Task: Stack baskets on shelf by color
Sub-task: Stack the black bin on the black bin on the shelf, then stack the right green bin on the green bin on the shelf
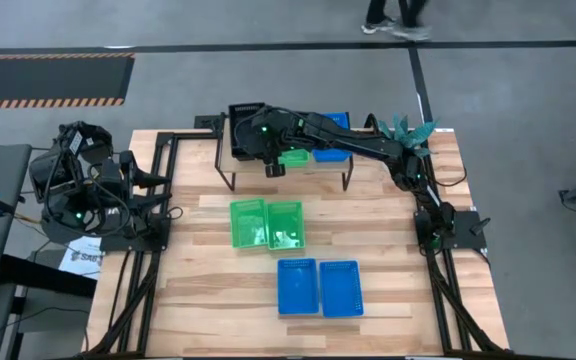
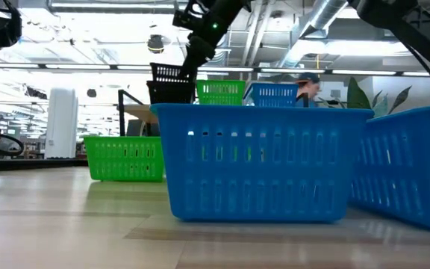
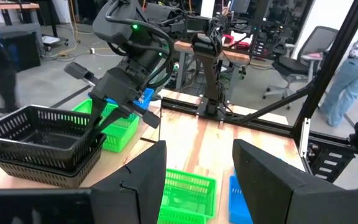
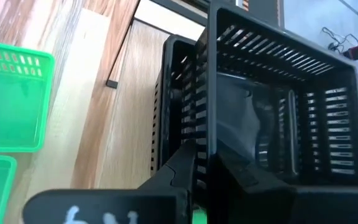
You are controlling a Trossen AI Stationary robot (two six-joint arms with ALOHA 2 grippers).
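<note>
The shelf [image 1: 223, 158] stands at the table's far edge. On its left end is a stack of black baskets [image 1: 245, 122]. A green basket [image 1: 293, 157] and a blue one [image 1: 332, 152] stand on it to the right. My right gripper [image 1: 264, 142] reaches over the shelf and is shut on the top black basket [image 3: 39, 127], which sits tilted over the lower black one [image 2: 166, 95]. Two green baskets [image 1: 268, 224] and two blue baskets [image 1: 319, 287] rest on the table. My left gripper [image 3: 197, 186] waits open at the table's left edge. My right gripper pinches the top black basket by the perforated wall [image 4: 204, 124] facing the table's near edge, one finger [image 4: 182, 168] outside and one finger [image 4: 235, 177] inside. The fingers slant down from above. The basket is tilted, partly nested in the black basket below it.
The shelf's thin black legs [image 1: 230, 180] stand just beyond the green baskets on the table. Bare wood lies on the table's left side and along its near edge. A plant [image 1: 405, 128] stands at the far right corner. People show in the room behind the table.
</note>
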